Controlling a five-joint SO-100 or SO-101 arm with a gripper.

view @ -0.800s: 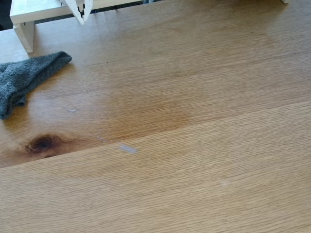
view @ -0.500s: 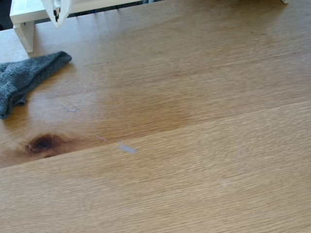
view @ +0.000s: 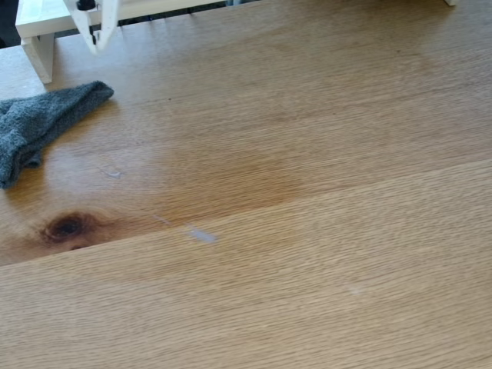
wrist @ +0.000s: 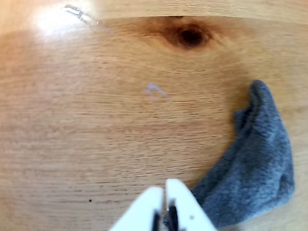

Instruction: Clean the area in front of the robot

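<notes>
Broad light-oak wood-grain tabletop (view: 323, 231) fills nearly the whole fixed view, its wide planks running across the frame, with a dark brown knot (view: 68, 227) at the lower left and a darker stained patch (view: 231, 181) near the middle. Just below that patch lies a small pale sliver (view: 202, 235) on the wood, and a fainter wisp (view: 113, 174) lies to the left of it.

My white pointed pincer (view: 96, 42) hangs at the upper left edge of the fixed view, in front of the white shelf-like stand (view: 38, 34), its tips close together with barely a slit between them. In the wrist view my pincer (wrist: 166, 190) rises from the bottom edge, the two white tips nearly touching and holding nothing.

A crumpled grey terry cloth (view: 42, 123) lies on the table at the left edge of the fixed view, below and slightly left of my pincer. In the wrist view the cloth (wrist: 252, 168) sits at the lower right, just beside my tips; whether it touches them I cannot tell. The knot (wrist: 190, 34) shows at top centre there.
</notes>
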